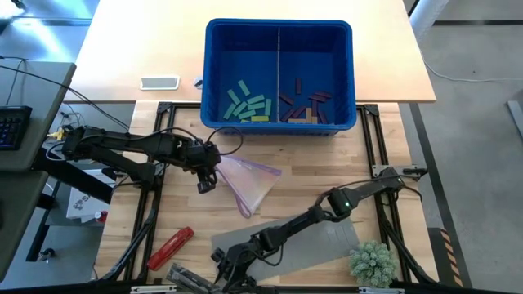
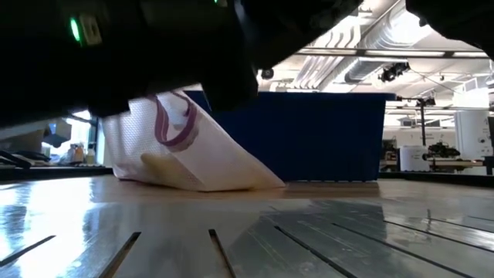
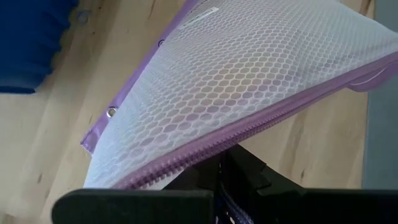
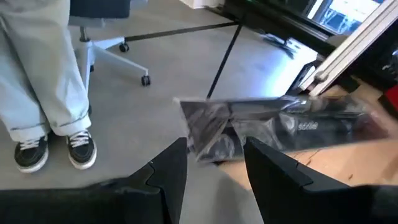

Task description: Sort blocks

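Teal and lime blocks (image 1: 248, 106) lie in the left compartment of a blue bin (image 1: 214, 73); purple and tan blocks (image 1: 306, 108) lie in its right one. My left gripper (image 1: 204, 183) (image 3: 221, 177) is shut on a white mesh pouch (image 1: 249, 184) (image 3: 249, 81) with a purple zipper, in front of the bin. My right gripper (image 1: 222, 260) (image 4: 214, 155) stands open at the table's near edge. A crumpled dark plastic bag (image 4: 217, 127) (image 1: 189, 279) lies just ahead of its fingertips; whether they touch it I cannot tell. My left gripper pinches the pouch's purple zipper edge (image 3: 205, 165) between its two fingers, slanting down from above. That end of the pouch is raised. The pouch slopes away from the fingers, and its lower edge (image 2: 216, 185) rests on the table.
A red cylindrical tool (image 1: 170, 247) lies near the front left. A grey mat (image 1: 315, 241) lies under my right arm, and a green plant (image 1: 373, 263) stands at the front right. A person's legs (image 4: 43, 74) and an office chair show beyond the table's near edge.
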